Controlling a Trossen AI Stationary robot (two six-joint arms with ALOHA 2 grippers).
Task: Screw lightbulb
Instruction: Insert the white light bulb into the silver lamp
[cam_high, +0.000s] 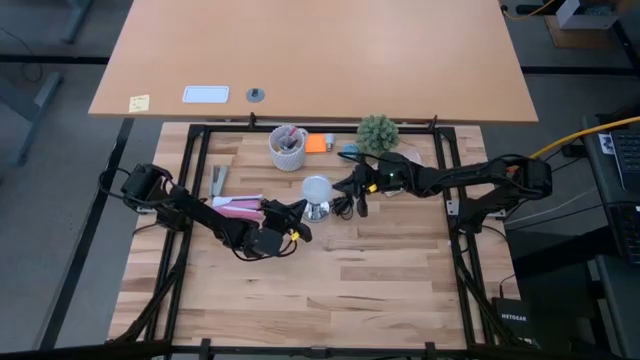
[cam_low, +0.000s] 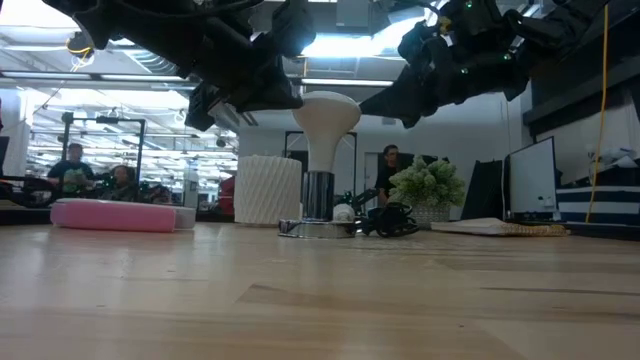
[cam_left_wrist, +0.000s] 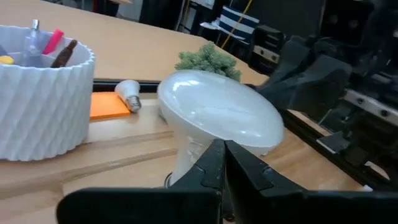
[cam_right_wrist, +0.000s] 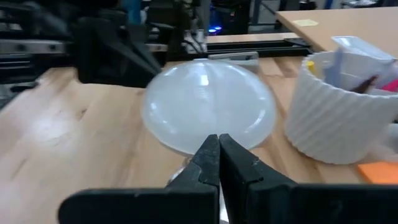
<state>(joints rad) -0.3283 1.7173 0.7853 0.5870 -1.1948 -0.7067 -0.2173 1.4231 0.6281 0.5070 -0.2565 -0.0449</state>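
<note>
The left gripper (cam_high: 297, 233) is hovering just beside the lightbulb (cam_high: 316, 189), on its near-left side, fingers pressed together and holding nothing, likely so a closed tip can sit close without knocking it. The lightbulb is standing upright near the middle of the table (cam_high: 380, 290), its smooth frosted white dome on top and its grey metal neck going down into a shiny round fitting (cam_low: 315, 228), though whether the thread is fully seated is hard to tell. Behind it a ribbed white cup (cam_high: 288, 148) is holding pens. The right gripper (cam_high: 354, 190) is waiting just to the bulb's right, fingers likewise shut and empty, mirroring the other arm.
</note>
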